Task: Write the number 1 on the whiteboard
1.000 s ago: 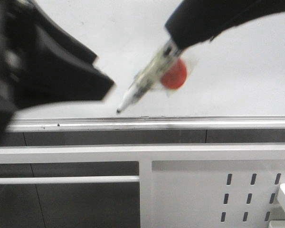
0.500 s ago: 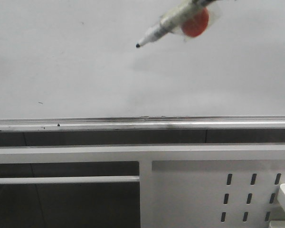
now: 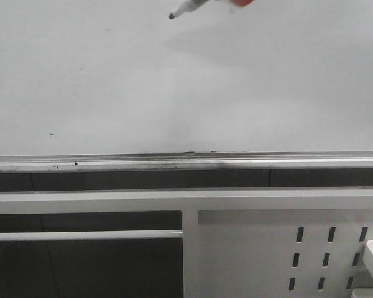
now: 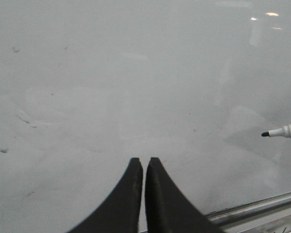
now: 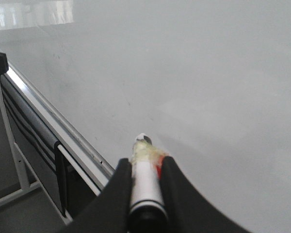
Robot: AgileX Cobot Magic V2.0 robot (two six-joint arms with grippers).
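The left gripper (image 4: 142,160) is hanging over the whiteboard (image 3: 112,81) with its jaws pressed together, carrying nothing. No number 1 stroke is showing yet, only specks. The right gripper (image 5: 146,162) is clamping the marker pen (image 3: 188,7), its tip near the board's upper area; the writing is not yet done.

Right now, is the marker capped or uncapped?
Uncapped: the marker shows a bare dark tip in the left wrist view, held in the right gripper over the unmarked whiteboard.

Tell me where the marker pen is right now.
The marker pen is at the front view's top edge, right of centre, held in the right gripper, over the whiteboard.
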